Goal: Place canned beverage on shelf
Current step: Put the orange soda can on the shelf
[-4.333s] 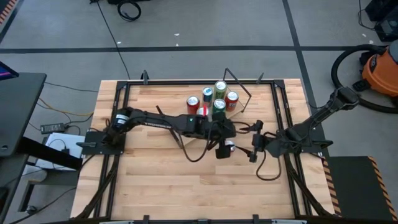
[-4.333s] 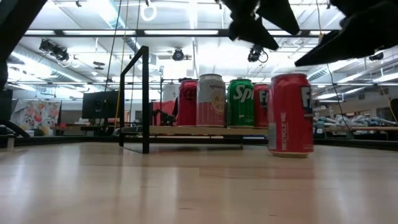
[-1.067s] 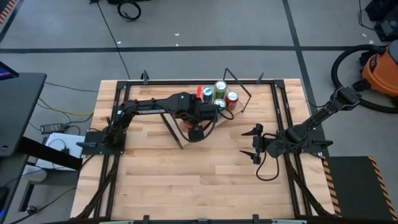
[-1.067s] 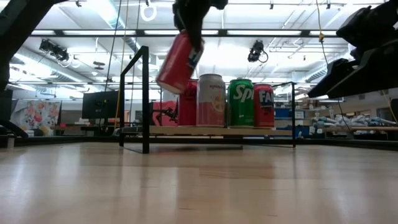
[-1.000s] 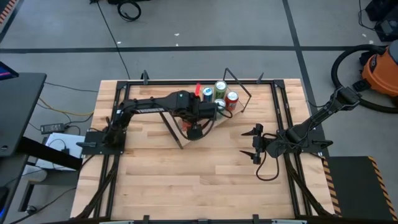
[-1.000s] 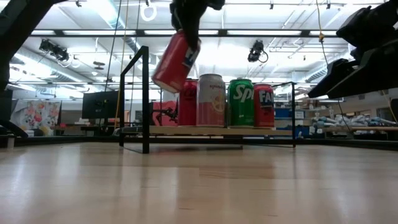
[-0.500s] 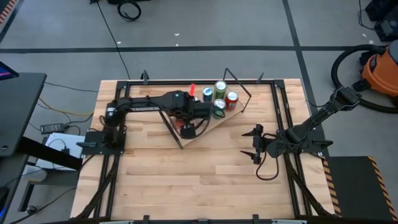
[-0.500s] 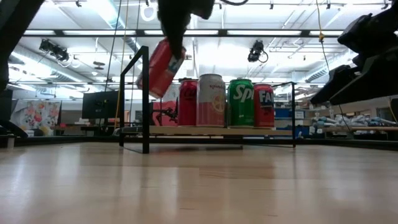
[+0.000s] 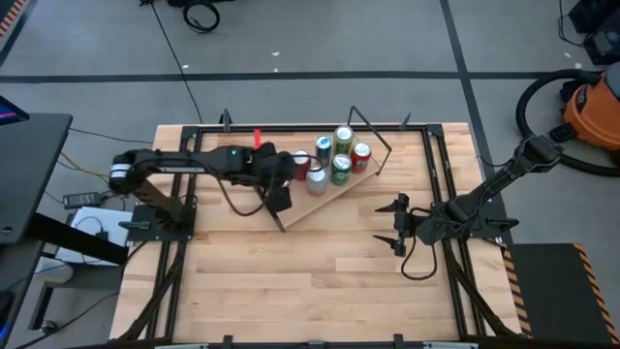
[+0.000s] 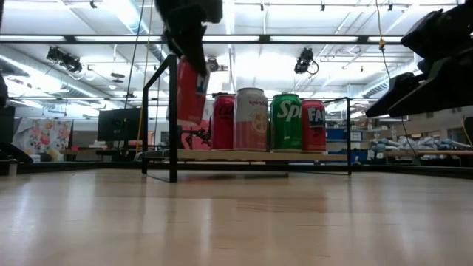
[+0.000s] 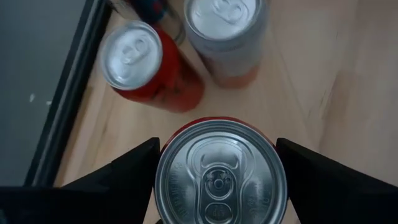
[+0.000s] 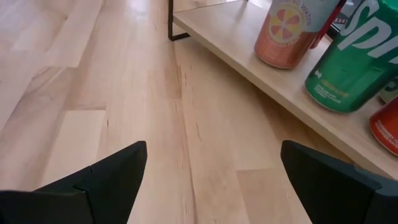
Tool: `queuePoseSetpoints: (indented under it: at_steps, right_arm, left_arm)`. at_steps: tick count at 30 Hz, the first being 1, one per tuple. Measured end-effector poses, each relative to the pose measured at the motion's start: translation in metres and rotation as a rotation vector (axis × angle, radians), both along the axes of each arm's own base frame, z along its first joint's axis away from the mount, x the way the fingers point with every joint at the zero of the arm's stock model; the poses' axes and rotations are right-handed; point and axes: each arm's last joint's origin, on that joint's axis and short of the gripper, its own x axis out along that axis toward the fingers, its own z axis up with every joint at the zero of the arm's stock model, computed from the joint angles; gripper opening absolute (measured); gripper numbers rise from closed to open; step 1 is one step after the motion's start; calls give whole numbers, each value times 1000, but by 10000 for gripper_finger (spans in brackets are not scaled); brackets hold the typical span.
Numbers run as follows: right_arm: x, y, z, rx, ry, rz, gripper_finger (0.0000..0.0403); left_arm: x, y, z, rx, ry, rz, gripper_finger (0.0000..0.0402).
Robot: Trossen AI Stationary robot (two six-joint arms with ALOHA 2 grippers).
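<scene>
Use the shelf (image 10: 251, 156) as your reference. Six cans already stand on the board; in the low view a dark red can (image 10: 222, 122), a pink-and-white can (image 10: 250, 119), a green can (image 10: 286, 122) and a red can (image 10: 313, 125) show in a row.

The left gripper (image 11: 216, 165) is clamped on the carried red can (image 11: 221, 173), one finger on each side of its body. The low view shows this can (image 10: 190, 91) tilted, in the air above the board, beside the dark red can at the end nearest the black rod frame (image 10: 171, 118). The can is not yet resting on the shelf. Judged from this, lowering and release remain.

The right gripper (image 12: 211, 168) waits over the tabletop (image 9: 320, 281), in front of the shelf, jaws apart and empty.

The tabletop is light wood planking inside a black metal frame. Beyond the shelf you see a large hall with ceiling strip lights and a monitor (image 10: 118, 124). On the grey floor near the table stands an orange vacuum (image 9: 593, 107).
</scene>
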Motion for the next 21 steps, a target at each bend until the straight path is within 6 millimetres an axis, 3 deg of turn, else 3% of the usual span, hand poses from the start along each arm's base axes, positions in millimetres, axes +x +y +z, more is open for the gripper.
queuePoseSetpoints:
  at_steps: [9, 21]
  right_arm:
    - [2, 1, 3, -8, -28, 10, 382]
    - [2, 1, 4, -17, -33, 18, 381]
  left_arm:
    - [-14, 7, -27, -6, -38, -84, 306]
    - [-8, 18, -25, -67, -133, -120, 306]
